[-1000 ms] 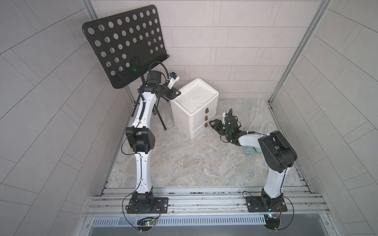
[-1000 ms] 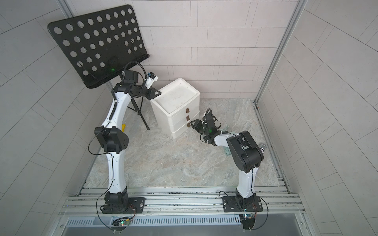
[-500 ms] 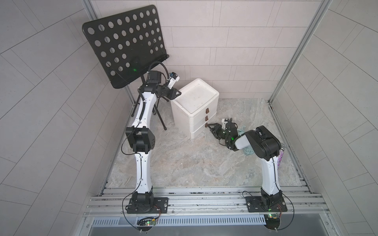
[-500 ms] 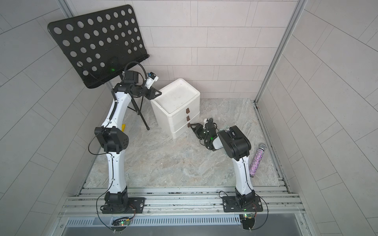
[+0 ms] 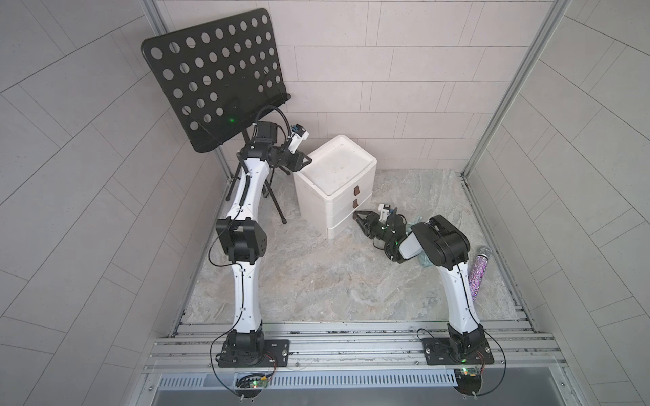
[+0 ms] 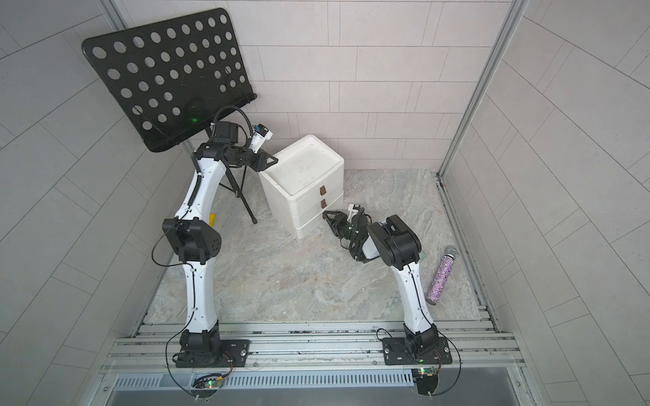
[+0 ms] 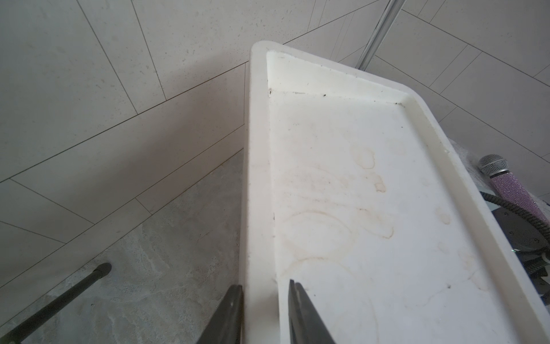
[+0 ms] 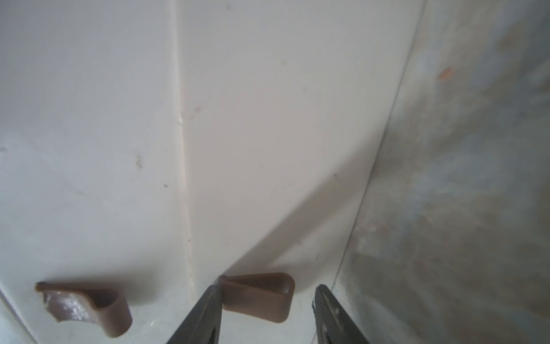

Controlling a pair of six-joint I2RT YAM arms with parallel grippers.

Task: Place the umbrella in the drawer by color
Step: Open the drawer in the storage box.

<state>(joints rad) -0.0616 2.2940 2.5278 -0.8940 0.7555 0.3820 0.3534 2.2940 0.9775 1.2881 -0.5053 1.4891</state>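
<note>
Brown tab (image 8: 259, 297) on the lowest drawer (image 8: 268, 134) sits between the right gripper (image 8: 268, 287)'s spread jaws; I'd close squarely, then pull toward four o'clock. The left gripper (image 7: 265, 284) pinches the cabinet (image 5: 334, 168)'s rim. What looks like the teal umbrella (image 5: 424, 261) hides under the right elbow, three o'clock.

White drawer unit (image 5: 334, 175) stands, brown-tabbed drawers (image 5: 343, 211) shut; teal umbrella (image 5: 425, 262) nearby, mostly hidden.

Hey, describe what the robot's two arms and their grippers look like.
The left arm and right arm have white shells, black joint housings and black base plates, with thin black cables running along them. The left gripper and right gripper are black, with dark, tapering fingers.
</note>
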